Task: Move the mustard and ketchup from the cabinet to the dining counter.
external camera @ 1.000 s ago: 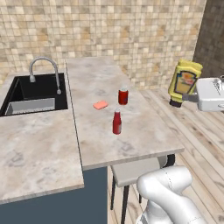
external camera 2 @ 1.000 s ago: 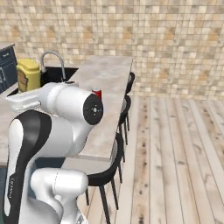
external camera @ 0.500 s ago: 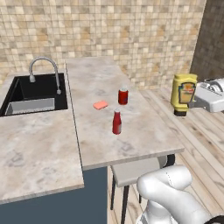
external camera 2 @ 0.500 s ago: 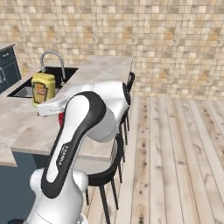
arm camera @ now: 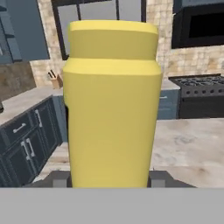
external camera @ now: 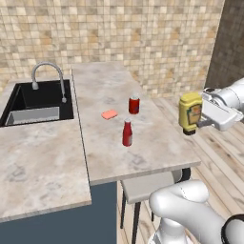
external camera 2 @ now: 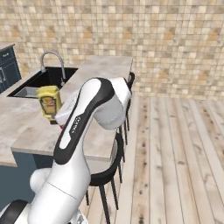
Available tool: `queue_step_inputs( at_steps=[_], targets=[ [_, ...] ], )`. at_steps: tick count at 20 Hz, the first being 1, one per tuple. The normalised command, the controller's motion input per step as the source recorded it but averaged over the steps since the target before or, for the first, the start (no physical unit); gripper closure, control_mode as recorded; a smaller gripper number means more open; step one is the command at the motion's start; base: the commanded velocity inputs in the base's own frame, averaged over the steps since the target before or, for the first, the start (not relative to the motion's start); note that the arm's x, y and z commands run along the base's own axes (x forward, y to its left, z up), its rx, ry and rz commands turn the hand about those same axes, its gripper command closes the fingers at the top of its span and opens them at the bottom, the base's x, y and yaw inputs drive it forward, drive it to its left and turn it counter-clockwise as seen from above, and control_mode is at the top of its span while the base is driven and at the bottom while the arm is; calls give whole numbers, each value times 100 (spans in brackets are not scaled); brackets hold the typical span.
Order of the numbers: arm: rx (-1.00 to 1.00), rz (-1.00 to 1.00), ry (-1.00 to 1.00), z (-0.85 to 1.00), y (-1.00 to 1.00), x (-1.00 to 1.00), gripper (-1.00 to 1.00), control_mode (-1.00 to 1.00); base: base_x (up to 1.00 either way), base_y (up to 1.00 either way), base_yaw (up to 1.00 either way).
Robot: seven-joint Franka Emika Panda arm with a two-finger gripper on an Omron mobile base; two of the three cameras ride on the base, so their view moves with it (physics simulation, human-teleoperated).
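So going left to right in the left base view: there's the black sink (external camera: 40, 102) with its curved silver faucet (external camera: 47, 76) set into the marble section, then the long beige marble-look dining surface (external camera: 114, 133) running away from it. On that slab sit a small flat orange-pink sponge (external camera: 109, 114), a short red can with a silver top (external camera: 134, 105), and just nearer the camera the slim red ketchup bottle with the pale cap (external camera: 127, 133), standing upright. Looks like the ketchup is already where it needs to be.

Off the right edge of the surface, the squat yellow mustard bottle with the front label (external camera: 190, 112) hangs upside down in the air over the wooden floor, near the slab's corner but not on it yet. The gripper (external camera: 202, 116) has its fingers closed partway on the bottle's sides, so it's carried cap down.

Best guess: only the mustard drop-off is left, and there's plenty of bare marble beside the ketchup for it.
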Motion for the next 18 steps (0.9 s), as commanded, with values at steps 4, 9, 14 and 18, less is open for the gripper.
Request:
queue_step_inputs(
  at_steps=[4,9,14,18],
  targets=[
    [0,5,-10,-30,-16,25,100,-100,0,0,0],
    [1,-5,-11,-32,-7,18,100,-100,0,0,0],
    [0,-13,-12,-34,0,40,100,-100,0,0,0],
    [11,-12,-2,-36,-6,42,100,-100,0,0,0]
  ],
)
